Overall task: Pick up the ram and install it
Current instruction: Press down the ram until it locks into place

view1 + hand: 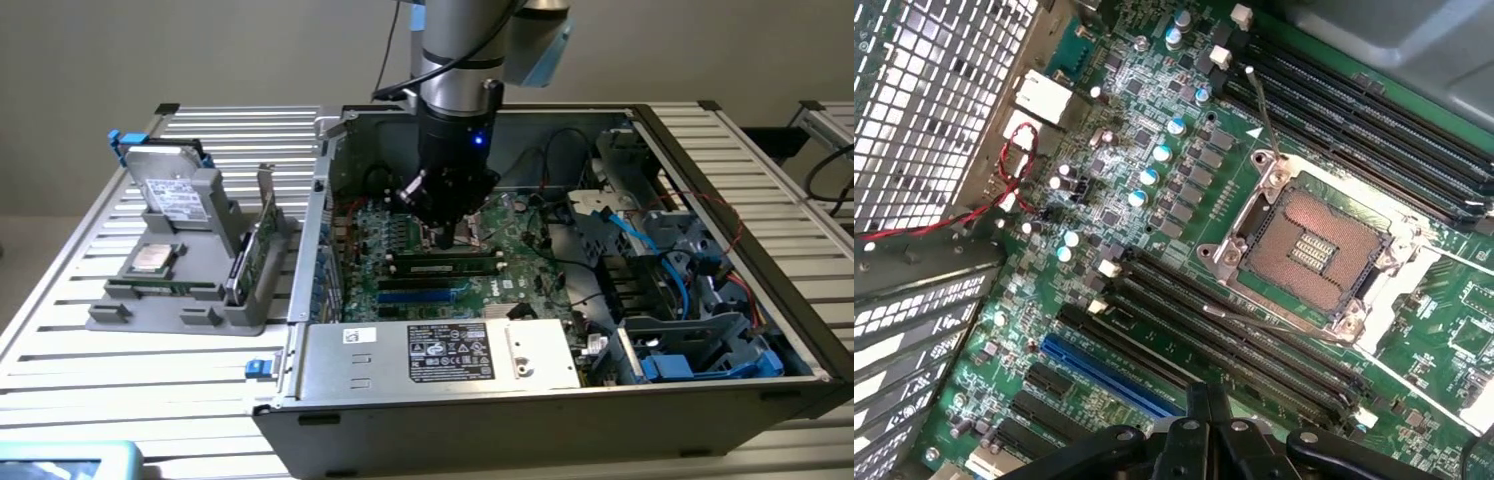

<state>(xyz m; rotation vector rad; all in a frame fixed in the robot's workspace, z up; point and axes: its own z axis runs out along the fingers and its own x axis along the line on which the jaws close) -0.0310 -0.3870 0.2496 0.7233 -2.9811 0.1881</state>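
Silver sheet-metal power supply box (441,350), white-labelled, sits nearest in the open case. Behind it, past a blue plastic slot (424,296), the ram (447,266), a long dark-green stick with black chips, lies level along a motherboard slot (seated there, I judge). The black gripper (445,238) hovers just above its middle, fingers closed together and holding nothing, probably placed for pressing down.

Jaws closed above motherboard (1154,200) beside CPU socket (1309,245).
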